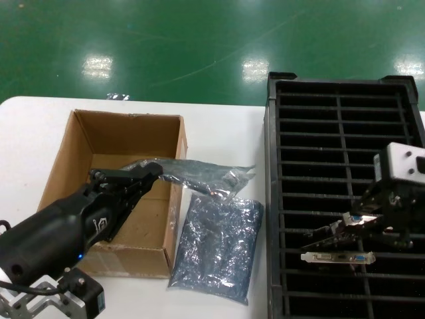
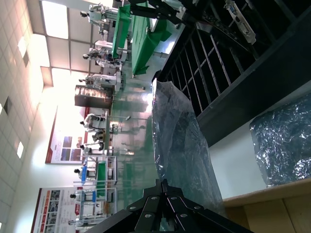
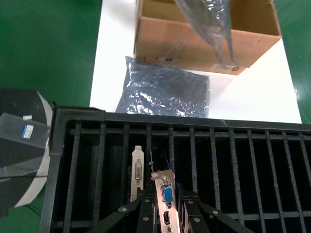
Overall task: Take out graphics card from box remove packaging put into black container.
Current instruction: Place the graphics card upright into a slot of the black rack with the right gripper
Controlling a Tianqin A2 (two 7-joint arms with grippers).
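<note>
At the left of the head view the box (image 1: pixel 113 193) sits open on the white desk (image 1: pixel 219 133), and nothing shows on its brown floor. The left tool (image 1: pixel 154 170) reaches across the box from the lower left, clenched on one end of an anti-static bag (image 1: pixel 199 174) that it holds above the box's right wall — the bag's long axis runs left to right, its free end toward the black container (image 1: pixel 279 199). In the left wrist view the same bag (image 2: pixel 180 141) stretches away from the fingers, crinkled and translucent.

A second bag (image 1: pixel 219 242) lies flat on the desk between the box and the container, its long axis running from the frame's bottom upward.

At the right, the black container fills the frame edge. In its lower slots one card's silver bracket (image 1: pixel 337 257) lies left to right. Just above it the right tool (image 1: pixel 358 222) is clamped on the graphics card (image 3: pixel 165 199) — blue port facing up in the right wrist view, bracket standing along a slot.
</note>
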